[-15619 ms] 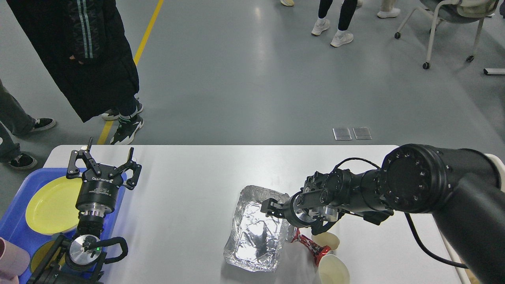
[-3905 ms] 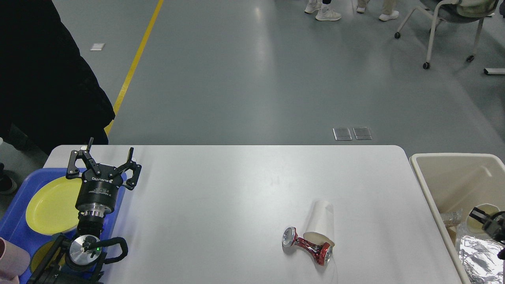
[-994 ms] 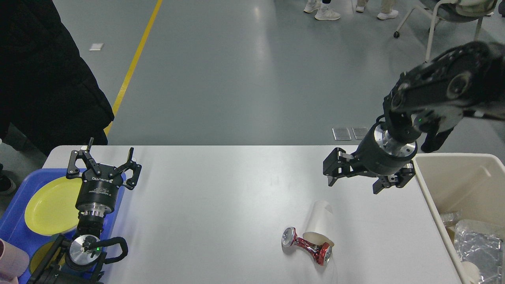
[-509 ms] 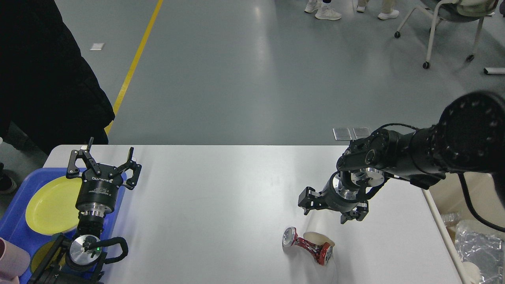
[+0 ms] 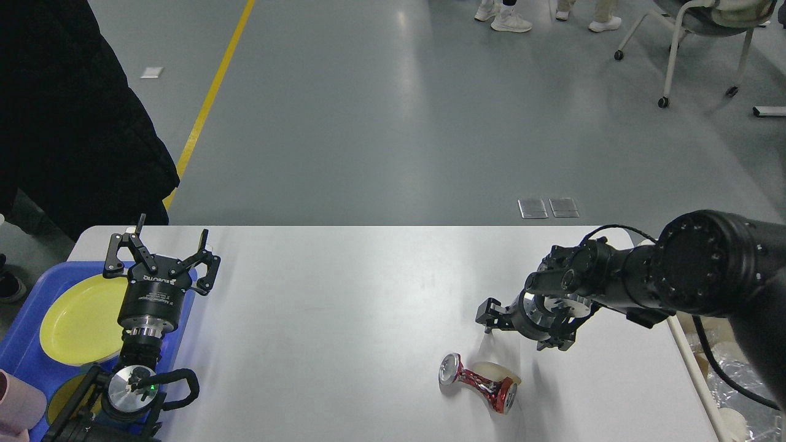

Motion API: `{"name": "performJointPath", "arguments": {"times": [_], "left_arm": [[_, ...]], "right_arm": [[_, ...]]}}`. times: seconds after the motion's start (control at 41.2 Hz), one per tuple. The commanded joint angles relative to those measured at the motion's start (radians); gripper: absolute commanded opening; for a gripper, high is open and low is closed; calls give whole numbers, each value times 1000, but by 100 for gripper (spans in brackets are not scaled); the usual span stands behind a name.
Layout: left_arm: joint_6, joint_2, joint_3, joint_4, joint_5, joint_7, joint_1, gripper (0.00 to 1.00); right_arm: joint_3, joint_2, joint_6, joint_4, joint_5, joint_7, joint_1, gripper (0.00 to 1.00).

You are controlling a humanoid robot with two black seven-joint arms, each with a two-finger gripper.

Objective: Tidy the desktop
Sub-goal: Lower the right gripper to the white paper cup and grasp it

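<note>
crushed can [image 5: 476,383], paper cup [image 5: 498,371] touching, desktop [image 5: 344,331]

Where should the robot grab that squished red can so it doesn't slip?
Probably at its pinched middle. The crushed red can lies on its side on the desktop, thin at the waist, with wider ends. Coming straight down from above, fingers could close across that narrow waist; the flared ends should stop it sliding out.
</note>
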Motion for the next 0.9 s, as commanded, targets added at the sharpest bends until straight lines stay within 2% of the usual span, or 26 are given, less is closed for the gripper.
{"name": "performJointPath", "arguments": {"times": [0.0, 0.509, 0.534, 0.558, 0.679, 0.776, 0.825, 0.873], "left_arm": [[0, 0, 0, 0, 1, 0, 0, 96], [0, 0, 0, 0, 0, 0, 0, 96], [0, 0, 0, 0, 1, 0, 0, 96], [0, 0, 0, 0, 0, 0, 0, 96], [0, 0, 0, 0, 0, 0, 0, 96], [0, 0, 0, 0, 1, 0, 0, 96], [0, 0, 0, 0, 0, 0, 0, 96], [0, 0, 0, 0, 0, 0, 0, 96]], "right_arm": [[1, 9, -6, -10, 0, 0, -10, 100], [15, 29, -44, -41, -12, 1, -65, 100], [17, 29, -44, -41, -12, 1, -65, 95], [17, 29, -44, -38, -12, 1, -65, 80], [17, 31, -43, -32, -9, 1, -65, 39], [17, 31, -43, -32, -9, 0, -62, 22], [17, 31, -43, -32, -9, 0, -59, 8], [17, 31, -44, -33, -7, 0, -55, 1]]}}
